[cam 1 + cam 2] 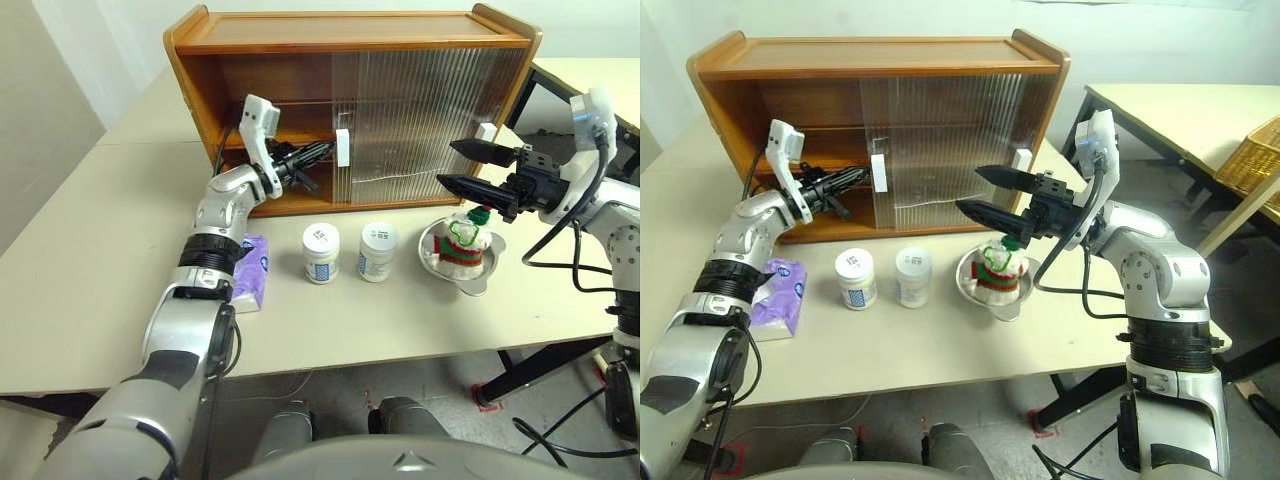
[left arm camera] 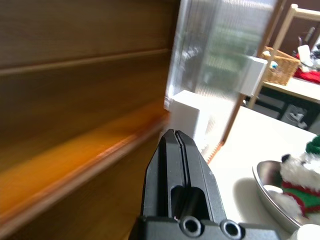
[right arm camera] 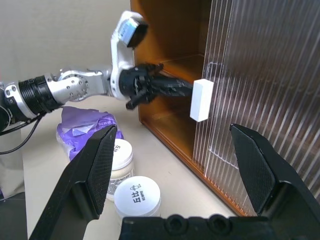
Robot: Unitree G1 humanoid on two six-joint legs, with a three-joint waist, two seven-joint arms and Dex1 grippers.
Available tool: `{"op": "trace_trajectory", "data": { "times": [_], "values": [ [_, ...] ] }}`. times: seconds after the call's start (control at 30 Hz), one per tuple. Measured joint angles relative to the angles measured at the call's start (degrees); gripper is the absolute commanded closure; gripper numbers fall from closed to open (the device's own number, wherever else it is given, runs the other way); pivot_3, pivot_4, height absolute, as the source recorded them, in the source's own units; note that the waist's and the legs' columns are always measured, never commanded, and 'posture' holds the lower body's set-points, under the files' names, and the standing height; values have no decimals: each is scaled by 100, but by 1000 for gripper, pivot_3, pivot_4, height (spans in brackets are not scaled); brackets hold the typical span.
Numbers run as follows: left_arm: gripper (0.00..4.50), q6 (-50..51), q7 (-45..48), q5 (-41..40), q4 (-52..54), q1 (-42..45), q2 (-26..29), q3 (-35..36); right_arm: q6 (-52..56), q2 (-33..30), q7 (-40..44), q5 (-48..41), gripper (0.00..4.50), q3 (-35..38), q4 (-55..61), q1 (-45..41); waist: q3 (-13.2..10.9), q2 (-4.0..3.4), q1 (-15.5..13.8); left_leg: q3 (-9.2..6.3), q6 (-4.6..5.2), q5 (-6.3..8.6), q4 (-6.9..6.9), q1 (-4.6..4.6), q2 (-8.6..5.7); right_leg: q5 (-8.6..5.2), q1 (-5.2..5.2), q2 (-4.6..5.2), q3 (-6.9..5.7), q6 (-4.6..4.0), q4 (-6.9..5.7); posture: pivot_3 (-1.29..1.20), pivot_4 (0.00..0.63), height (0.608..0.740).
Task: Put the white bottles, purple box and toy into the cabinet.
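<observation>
Cabinet [image 1: 300, 40] half open; bottles, box, toy on the table in front.
Left gripper [image 1: 325, 150] pinched shut, empty, at a white handle [image 1: 343, 147], perhaps touching. Right gripper [image 1: 458, 165] spread wide above the toy [image 1: 466, 236] in its bowl [image 1: 432, 250]; bottles [image 1: 321, 251] beside purple box [image 1: 252, 268].

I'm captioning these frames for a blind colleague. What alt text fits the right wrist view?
The open right gripper frames the left gripper, shut and pointing at a white handle on the brown cabinet's ribbed door. Below sit two white bottles and a purple box on the table.
</observation>
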State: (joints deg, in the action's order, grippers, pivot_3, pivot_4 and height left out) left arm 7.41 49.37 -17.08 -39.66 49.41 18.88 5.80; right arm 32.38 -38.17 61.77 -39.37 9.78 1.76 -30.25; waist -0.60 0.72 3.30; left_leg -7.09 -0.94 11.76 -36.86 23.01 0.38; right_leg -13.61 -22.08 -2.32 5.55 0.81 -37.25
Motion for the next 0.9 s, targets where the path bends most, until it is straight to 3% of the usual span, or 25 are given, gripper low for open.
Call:
{"op": "trace_trajectory", "data": {
  "times": [0.3,0.33,0.43,0.57,0.77,0.9],
  "values": [
    [4440,721,-68,-540,1450,-589,483,344,-28,116,100,115,0,-167,-179,-155,1,-1,-33,18,2,0,-3,-5,-4,4,1,-7,-16,7,0,-82,0,740],
    [4280,832,-57,-600,1645,-692,544,360,-33,139,120,122,0,-187,-214,-196,1,-1,-44,18,2,0,-3,-6,-4,5,0,-6,-14,6,0,-82,0,740],
    [3544,1244,42,-848,2411,-1180,875,452,-91,198,200,151,0,-247,-304,-320,1,-3,-68,18,1,1,1,-10,-2,5,-2,-7,-12,4,-1,-45,0,740],
    [2049,1621,238,-1113,3262,-2187,1593,800,-145,232,336,195,0,-345,-537,-434,3,-6,-83,10,-11,7,9,-15,6,5,-14,-19,0,-8,-6,-24,0,740],
    [43,1711,296,-1375,3814,-3186,2125,1407,-196,370,504,268,0,-482,-727,-571,6,-10,-236,-45,-27,7,30,-9,29,15,-37,4,25,-64,-8,15,0,740],
    [43,1869,298,-1591,4278,-4002,2237,1748,-207,396,589,344,0,-530,-875,-628,8,-9,-289,-45,-59,11,78,-3,35,18,-65,6,26,-91,-8,20,0,740]
  ]
}}
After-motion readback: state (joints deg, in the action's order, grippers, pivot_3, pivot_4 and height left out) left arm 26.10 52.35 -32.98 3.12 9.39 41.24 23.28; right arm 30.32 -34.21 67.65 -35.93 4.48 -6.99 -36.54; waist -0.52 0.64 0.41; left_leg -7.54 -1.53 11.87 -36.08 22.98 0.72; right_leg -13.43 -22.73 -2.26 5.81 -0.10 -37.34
